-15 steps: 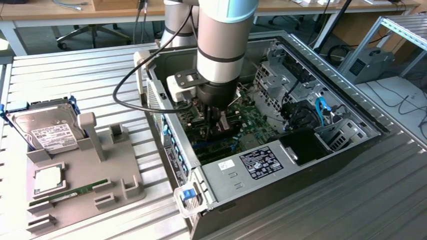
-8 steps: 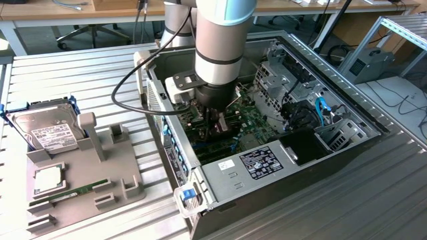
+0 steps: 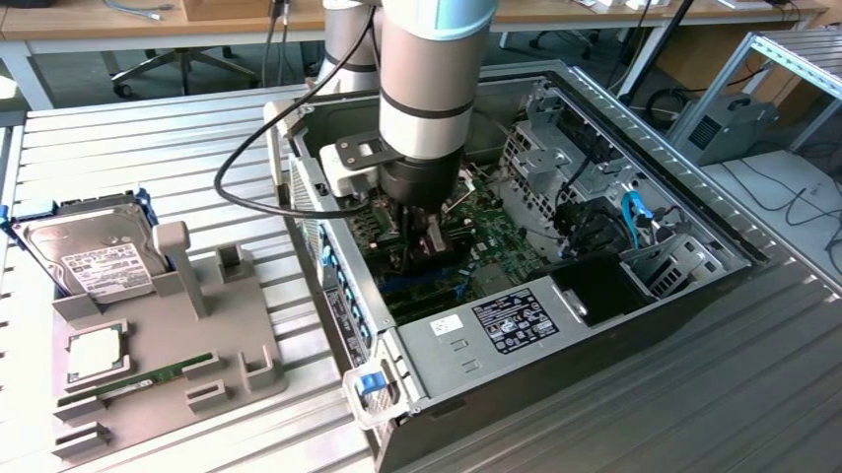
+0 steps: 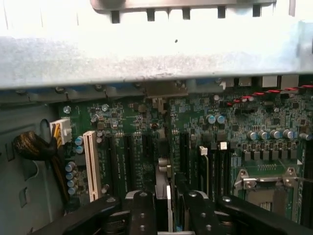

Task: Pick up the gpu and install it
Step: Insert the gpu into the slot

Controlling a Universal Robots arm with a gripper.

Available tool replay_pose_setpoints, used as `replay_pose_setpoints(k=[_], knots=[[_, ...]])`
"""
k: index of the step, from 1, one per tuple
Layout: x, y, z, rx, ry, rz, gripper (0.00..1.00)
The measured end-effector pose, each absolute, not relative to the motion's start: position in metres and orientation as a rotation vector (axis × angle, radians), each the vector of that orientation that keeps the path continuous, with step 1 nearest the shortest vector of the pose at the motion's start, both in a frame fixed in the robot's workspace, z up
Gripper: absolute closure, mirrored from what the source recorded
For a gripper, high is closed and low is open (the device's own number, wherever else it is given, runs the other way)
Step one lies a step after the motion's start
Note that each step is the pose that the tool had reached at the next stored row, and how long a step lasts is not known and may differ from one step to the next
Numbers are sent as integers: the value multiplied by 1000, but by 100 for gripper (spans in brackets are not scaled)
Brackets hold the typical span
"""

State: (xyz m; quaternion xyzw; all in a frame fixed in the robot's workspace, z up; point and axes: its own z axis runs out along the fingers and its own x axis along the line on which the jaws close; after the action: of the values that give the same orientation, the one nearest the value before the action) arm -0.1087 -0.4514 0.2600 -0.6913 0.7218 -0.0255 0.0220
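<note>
Hand (image 4: 168, 215) closed on the thin black-faced rectangular gpu card (image 4: 166, 196), held on edge inside the open grey metal computer case (image 3: 435, 340), directly above green motherboard (image 4: 127, 147) slots

No text can be read. A black label (image 3: 515, 321) on the computer case (image 3: 684, 212) and a white label (image 3: 99, 266) on the hard drive (image 3: 82, 251) carry print too small to make out.

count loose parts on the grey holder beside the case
3: hard drive at the far end, square silver chip midway, green RAM stick nearest the camera; others may be hidden.
</note>
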Motion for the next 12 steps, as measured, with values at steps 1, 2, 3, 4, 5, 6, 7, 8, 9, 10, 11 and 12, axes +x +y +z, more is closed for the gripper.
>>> replay_pose_setpoints(k=[1, 2, 3, 4, 5, 6, 7, 8, 9, 10, 11, 12], knots=[[-109, -451, 261, -2137, 2232, -68, 73], [-109, -452, 260, -2128, 2224, -47, 73], [-109, -452, 260, -2132, 2227, -56, 73], [-109, -453, 260, -2140, 2235, -75, 73], [-109, -453, 260, -2140, 2235, -75, 73], [-109, -453, 260, -2146, 2230, -75, 73], [-109, -453, 260, -2155, 2223, -77, 73], [-109, -453, 260, -2156, 2223, -78, 73], [-109, -453, 260, -2157, 2222, -78, 73], [-109, -453, 260, -2157, 2221, -79, 73], [-109, -453, 260, -2158, 2221, -79, 73], [-109, -453, 259, -2159, 2221, -80, 73]])
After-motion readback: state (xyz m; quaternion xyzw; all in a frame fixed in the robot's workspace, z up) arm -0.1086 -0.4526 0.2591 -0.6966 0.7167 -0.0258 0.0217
